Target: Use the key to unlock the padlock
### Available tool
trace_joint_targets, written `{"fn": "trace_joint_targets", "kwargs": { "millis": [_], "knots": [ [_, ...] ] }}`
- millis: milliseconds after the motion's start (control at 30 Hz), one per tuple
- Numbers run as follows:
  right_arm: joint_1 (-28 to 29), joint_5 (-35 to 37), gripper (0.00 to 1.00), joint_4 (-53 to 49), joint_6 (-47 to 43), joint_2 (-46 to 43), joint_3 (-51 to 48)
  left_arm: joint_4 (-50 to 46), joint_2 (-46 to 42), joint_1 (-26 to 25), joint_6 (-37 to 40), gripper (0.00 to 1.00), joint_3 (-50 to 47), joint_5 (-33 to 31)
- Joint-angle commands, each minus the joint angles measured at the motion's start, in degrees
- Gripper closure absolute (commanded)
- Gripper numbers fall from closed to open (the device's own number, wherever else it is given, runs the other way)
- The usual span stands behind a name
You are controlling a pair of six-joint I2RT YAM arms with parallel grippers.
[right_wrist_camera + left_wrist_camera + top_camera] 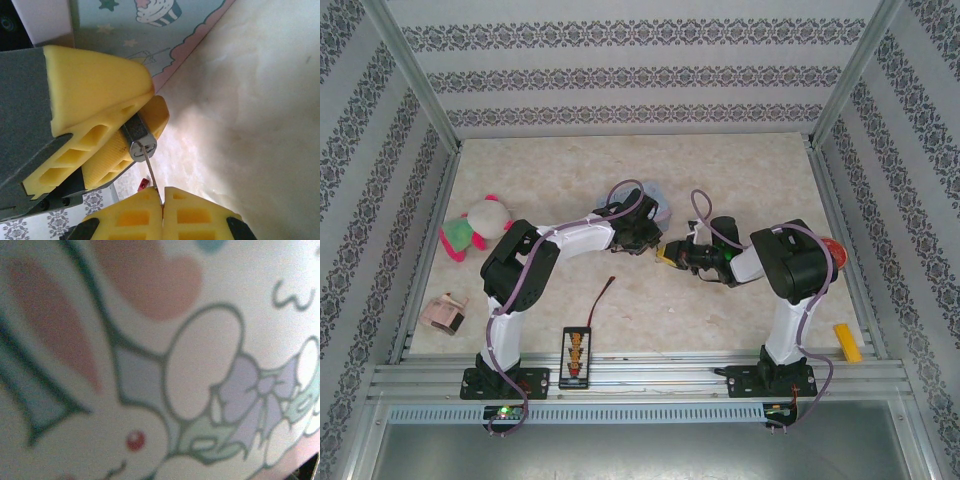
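Near the middle of the counter (pixel 750 180) the two hands are brought tip to tip. The left hand (pixel 645 238) is clamped on the padlock (pixel 138 136). In the right wrist view the small lock is seen pinched between the left hand's two yellow fingers (pixel 95 90), held clear of the counter with its silvery end face turned toward the right hand. The shackle is hidden by the fingers.

The right hand (pixel 162 204) is closed, its yellow fingertips pressed together on the key (pixel 149 169). The thin grey shaft is held nearly level, and its tip is met by the padlock's end face at the keyhole. How deep the key is seated cannot be told.

A light-blue tin (pixel 658 205) is set just behind the left hand. Its printed side, with a rabbit, a pink heart and a lilac bow, is seen close and blurred in the left wrist view. In the right wrist view a cupcake print and a pink rim are seen behind the left fingers.

Other things are scattered well apart from the hands:
- A pink, white and green plush toy (pixel 475 228) is placed at the left.
- A small pink item (pixel 444 314) is placed near the left edge.
- A black strip with orange marks (pixel 575 355) is laid at the near edge between the arm bases.
- A thin dark wire with a red tip (pixel 605 290) is laid just beyond the strip.
- A yellow block (pixel 847 342) is laid near the right corner.
- A red object (pixel 832 250) is partly hidden behind the right arm.
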Motion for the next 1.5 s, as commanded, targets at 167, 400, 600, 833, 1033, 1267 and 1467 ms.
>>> {"fn": "trace_joint_targets", "kwargs": {
  "millis": [167, 400, 600, 833, 1033, 1267, 1467],
  "knots": [
    [-4.31, 11.09, 0.9, 4.47, -0.88, -0.77, 5.39, -9.27, 0.5, -3.64, -0.85, 0.96, -1.09, 14.44],
    [-2.64, 11.24, 0.98, 3.16, -2.19, -0.69, 7.87, -9.11, 0.63, -3.66, -0.86, 0.96, -0.82, 14.8],
    [-0.23, 13.31, 1.0, 3.54, -2.58, -1.33, 5.91, -7.74, 0.63, -3.66, -1.79, 0.96, -0.99, 15.08],
    [4.9, 23.2, 1.0, 8.4, -0.38, -4.81, -0.81, -5.42, 0.56, -3.66, -4.08, 0.96, -2.03, 14.82],
    [8.4, 29.81, 1.0, 9.3, -1.21, -7.34, -1.28, -5.38, 0.28, -3.66, -3.84, 0.96, -1.84, 14.79],
    [8.65, 30.15, 1.0, 9.56, -0.56, -7.11, -0.38, -4.88, -0.16, -3.66, -3.66, 0.96, -2.23, 14.64],
    [9.02, 30.17, 0.94, 10.08, 0.27, -7.19, -1.45, -3.01, -0.25, -3.67, -3.75, 0.73, -2.6, 14.35]
  ]
}}
